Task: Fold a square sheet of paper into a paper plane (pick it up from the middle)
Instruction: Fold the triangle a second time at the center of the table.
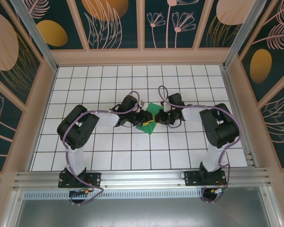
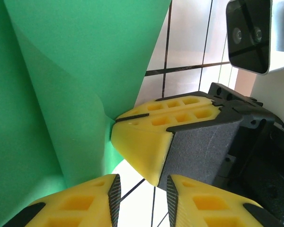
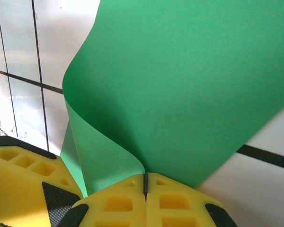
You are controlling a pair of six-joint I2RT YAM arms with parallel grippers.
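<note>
The right gripper [image 3: 145,182] is seen closed tight on the square sheet of paper [image 3: 189,85], with a fold of the green sheet pinched between the tips of its two yellow fingers. The left gripper [image 2: 143,183] is set narrowly apart just beside it. Bare table is visible through the gap and no paper is seen between its fingers, so it is judged to be gripping nothing.

The sheet is held up between the two grippers, near the middle of the table, and is curled into a soft loop rising from the pinch. Whether its lower corner touches the surface cannot be told. No sharp crease can be made out, so the folding is judged to be at an early stage.

The paper is judged to be very light, thin and limp. It can be creased or torn by a hard pull, and its smooth face may slip from a loose pinch. A second hold is best taken on a free edge away from the pinch, so that the sheet can be drawn taut and laid flat.

Below it, the table [image 1: 109,156] is covered in white ruled with a dark grid. An aluminium rail [image 1: 142,176] is fixed along the near edge, and the space is enclosed by panels [image 1: 116,23] printed with leaves and orange discs on dark teal
</note>
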